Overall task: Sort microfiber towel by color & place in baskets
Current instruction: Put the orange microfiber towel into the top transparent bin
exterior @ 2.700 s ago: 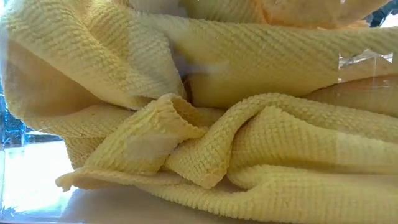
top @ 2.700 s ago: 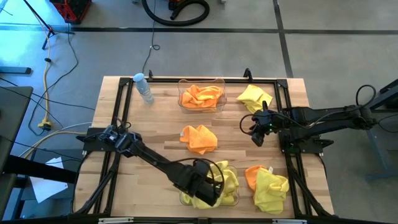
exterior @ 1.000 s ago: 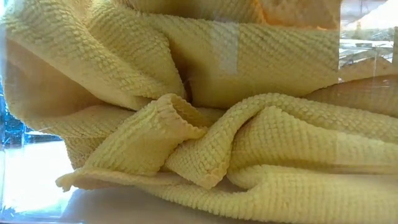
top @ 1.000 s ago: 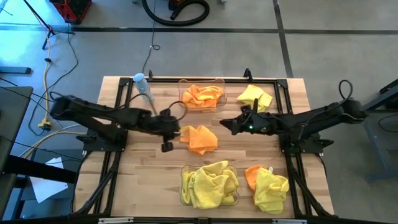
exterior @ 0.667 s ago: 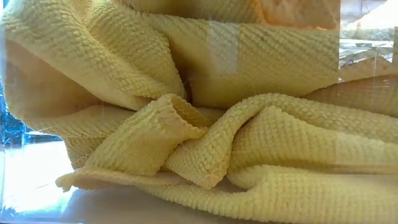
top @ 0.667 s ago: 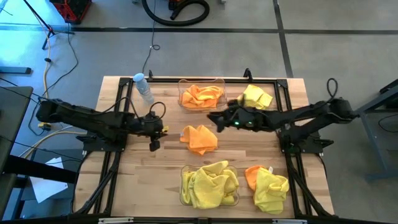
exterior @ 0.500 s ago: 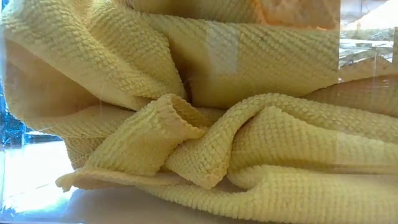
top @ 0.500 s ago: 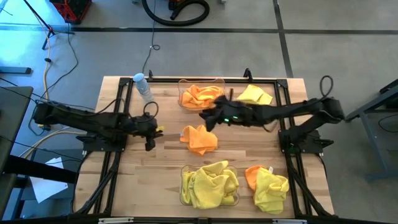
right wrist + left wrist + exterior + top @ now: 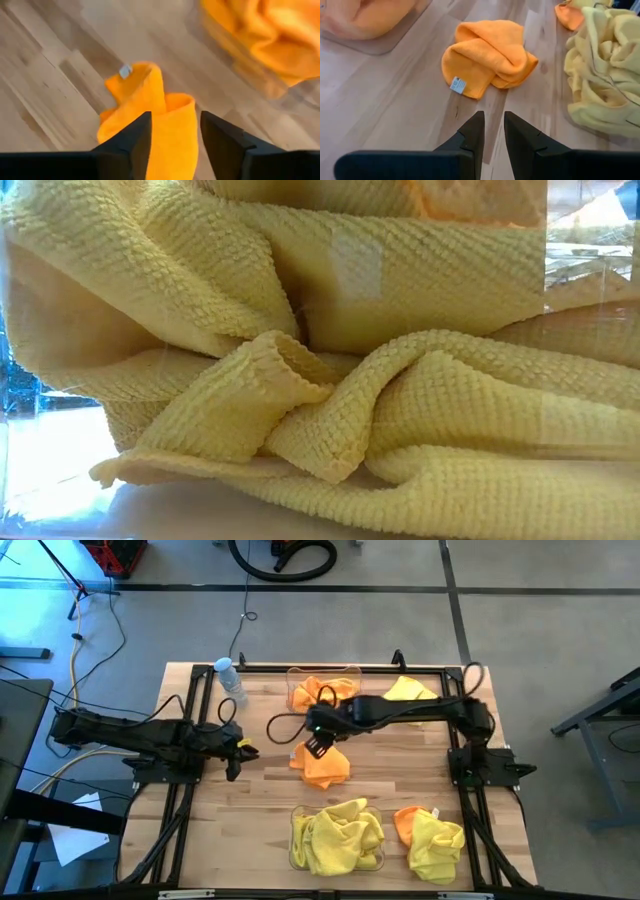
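My right gripper [image 9: 315, 747] hangs right over the loose orange towel [image 9: 322, 764] in the middle of the table [image 9: 255, 830], fingers [image 9: 132, 145] spread apart with the cloth showing between them, nothing pinched. My left gripper [image 9: 237, 753] waits off to the towel's left side, well short of it, its fingers [image 9: 472, 135] parted by a narrow gap and empty (pointed straight at that orange heap). The far basket [image 9: 322, 692] holds orange towels; the near basket [image 9: 336, 837] is stuffed with yellow ones, pressed so close to the low camera that yellow weave fills that view. A yellow towel [image 9: 410, 691] lies at the far right, and a yellow-and-orange pile [image 9: 430, 838] sits beside the near basket. A water bottle [image 9: 231, 681] stands far left.
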`<act>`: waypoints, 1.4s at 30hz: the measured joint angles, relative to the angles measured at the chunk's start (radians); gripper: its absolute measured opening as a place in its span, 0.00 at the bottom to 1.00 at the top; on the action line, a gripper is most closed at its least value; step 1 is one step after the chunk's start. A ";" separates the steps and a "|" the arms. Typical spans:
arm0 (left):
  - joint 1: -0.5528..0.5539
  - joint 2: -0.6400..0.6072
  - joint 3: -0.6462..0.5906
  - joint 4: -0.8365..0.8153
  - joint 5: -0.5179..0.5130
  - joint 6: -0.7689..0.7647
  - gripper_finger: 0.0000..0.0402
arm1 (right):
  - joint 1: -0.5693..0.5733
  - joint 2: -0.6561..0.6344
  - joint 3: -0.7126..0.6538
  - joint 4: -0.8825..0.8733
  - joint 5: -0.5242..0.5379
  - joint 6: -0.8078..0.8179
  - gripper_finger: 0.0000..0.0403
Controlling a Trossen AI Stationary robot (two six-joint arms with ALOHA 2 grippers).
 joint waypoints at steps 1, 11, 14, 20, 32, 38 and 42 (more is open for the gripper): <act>0.000 -0.002 0.000 0.000 0.005 -0.001 0.15 | 0.004 0.022 0.007 -0.004 -0.007 0.001 0.42; 0.000 -0.004 0.000 -0.001 0.020 -0.044 0.15 | 0.017 0.175 0.015 -0.027 -0.082 0.089 0.66; 0.000 -0.004 0.000 -0.001 0.031 -0.050 0.15 | 0.018 0.215 0.015 -0.042 -0.083 0.094 0.68; 0.000 -0.004 0.000 -0.001 0.043 -0.052 0.15 | 0.017 0.297 0.016 -0.050 -0.112 0.188 0.68; 0.000 -0.004 0.000 -0.001 0.020 -0.050 0.15 | 0.019 0.384 0.024 -0.028 -0.199 0.247 0.32; 0.000 -0.004 0.000 -0.001 0.016 -0.049 0.15 | 0.015 0.345 0.055 -0.038 -0.167 0.162 0.05; 0.000 -0.004 0.000 -0.001 0.015 -0.050 0.15 | 0.004 0.287 0.128 -0.062 -0.100 0.123 0.08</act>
